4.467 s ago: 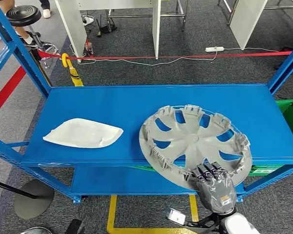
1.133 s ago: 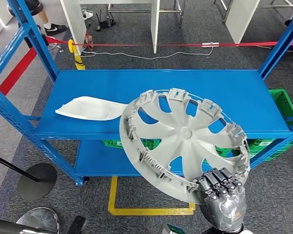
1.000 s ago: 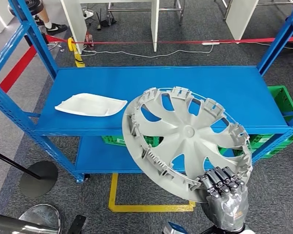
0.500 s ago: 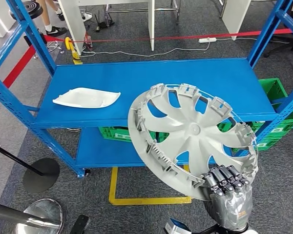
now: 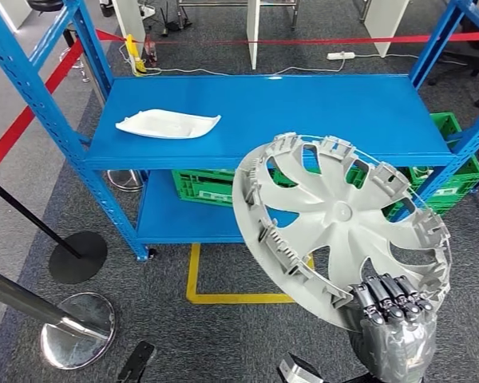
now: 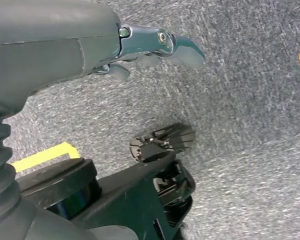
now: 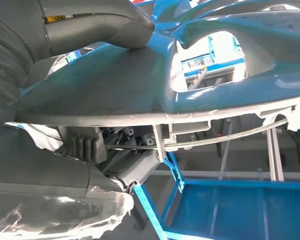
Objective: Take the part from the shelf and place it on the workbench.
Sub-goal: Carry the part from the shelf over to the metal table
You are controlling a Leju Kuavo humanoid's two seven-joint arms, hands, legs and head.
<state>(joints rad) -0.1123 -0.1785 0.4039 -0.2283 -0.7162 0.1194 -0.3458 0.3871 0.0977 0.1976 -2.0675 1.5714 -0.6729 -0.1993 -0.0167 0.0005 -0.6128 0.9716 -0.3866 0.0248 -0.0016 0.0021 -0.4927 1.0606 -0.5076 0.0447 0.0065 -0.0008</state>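
Off the shelf (image 5: 267,112) and clear of it, the hubcap (image 5: 339,223) hung tilted over the floor — right robot hand (image 5: 393,323) clamped on its near rim. Carrying step; next, I judged, turn toward the worktop.

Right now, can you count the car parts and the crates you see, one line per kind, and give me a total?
Grey wheel covers: 1, the wheel cover held by the right hand.
White parts: 1, the white part on the shelf.
Green crates: at least 3, one crate under the shelf and a stack of two at its right end.
Total: at least 5
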